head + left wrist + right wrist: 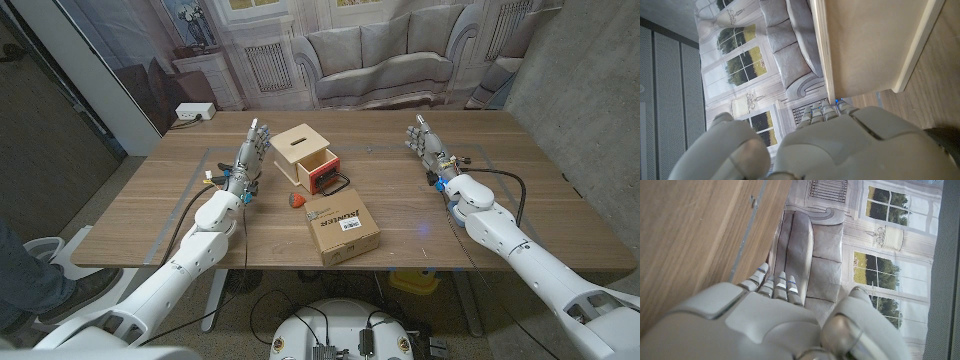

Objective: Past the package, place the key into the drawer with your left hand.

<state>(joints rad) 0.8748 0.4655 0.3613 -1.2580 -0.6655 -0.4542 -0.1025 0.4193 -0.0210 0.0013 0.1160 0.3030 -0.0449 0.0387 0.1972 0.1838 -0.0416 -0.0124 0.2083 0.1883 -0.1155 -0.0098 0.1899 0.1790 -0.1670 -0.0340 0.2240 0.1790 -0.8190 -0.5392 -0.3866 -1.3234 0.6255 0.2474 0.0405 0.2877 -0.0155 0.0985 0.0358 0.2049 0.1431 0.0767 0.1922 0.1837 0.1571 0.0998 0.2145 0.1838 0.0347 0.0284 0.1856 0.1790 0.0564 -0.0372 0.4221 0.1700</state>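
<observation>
So the empty, open left robot hand (250,160) should reach past the brown cardboard package (341,230) for the red-tagged key (297,201) first.

Left hand (250,155) and right hand (428,143) stand upright (both empty), fingers extended.

— What do we have the things on?
— A wooden table (150,215), with a thin pale rectangular line marked on its top.
— And what do we see lying on it?
— A light wooden box (298,150) with its red-fronted drawer (322,176) pulled out, a cardboard package (341,228) nearer us, and a small red key (296,201) between them, just left of the package
— Anything touching?
— We cannot tell whether the key touches the package
</observation>
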